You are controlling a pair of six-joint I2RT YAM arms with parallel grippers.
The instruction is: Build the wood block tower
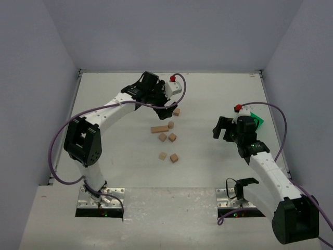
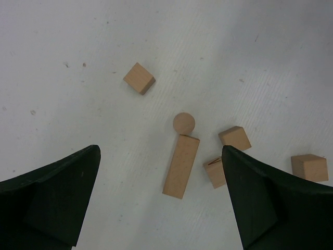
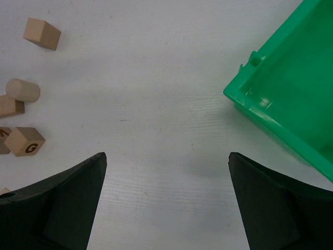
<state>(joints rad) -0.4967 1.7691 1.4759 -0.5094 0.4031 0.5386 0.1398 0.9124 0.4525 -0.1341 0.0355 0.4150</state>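
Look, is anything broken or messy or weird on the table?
Nothing looks broken or spilled. The wooden blocks just lie scattered on the table, none stacked. One round piece sits at the end of the long bar, and one cube shows a letter G.

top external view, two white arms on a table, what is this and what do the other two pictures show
It is a robot with two arms bolted at the near edge of a table, seen from a camera above and behind. Each arm ends in a two-finger end effector: the left end effector and the right end effector. The other two pictures come from cameras on the wrists, so the dark shapes at the bottom are each arm's own fingers. On the table lie small wooden blocks: a long bar, a cylinder and several cubes. A green bin sits near the right arm. Both end effectors are open and hold nothing.
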